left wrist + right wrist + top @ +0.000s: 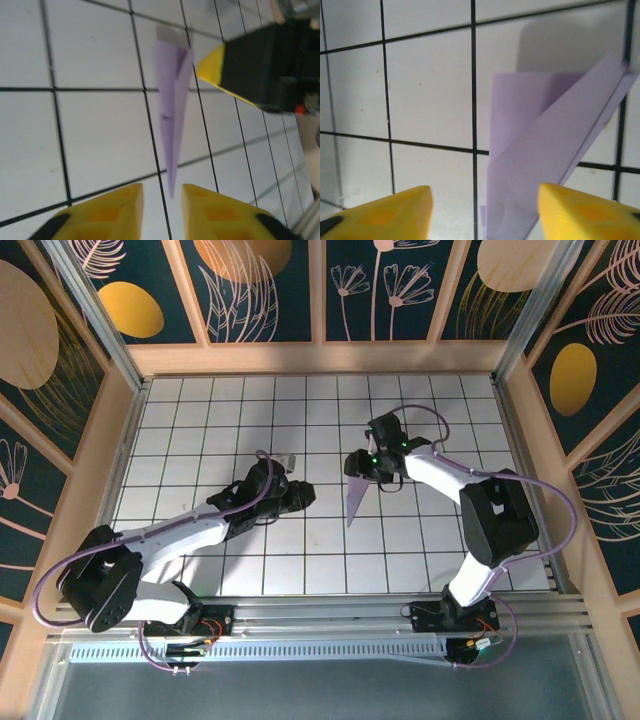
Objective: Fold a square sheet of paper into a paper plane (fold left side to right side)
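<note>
While the paper plane (355,498) lies on the white grid table (200,410), near the middle of the top view, both grippers stand close to it and neither one clamps it. The left gripper (300,495) is just to the left of the plane, apart from it. In the left wrist view its two yellow fingers (115,210) are a little apart, and the sharp tip of the plane (172,115) ends just above the gap between them, without touching. The right gripper (362,472) is over the wide end of the plane. In the right wrist view its yellow fingers (395,215) stand wide apart, and the lavender paper (540,150) lies between them, much nearer to the finger at the lower right of the frame.

I cannot tell whether the paper touches that finger. From above, the wide end is covered by the right gripper. In the right wrist view the lower part of the plane is cut off by the bottom edge of the frame. The left wrist view is blurred, so the creases are hard to make out; at its upper right the yellow tip of a right finger (212,67) is just beside the wide end.

From above, the long axis runs almost from top to bottom of the frame, a little tilted, with the tip toward the lower left. In the left wrist view the tip points to the bottom of the frame.
</note>
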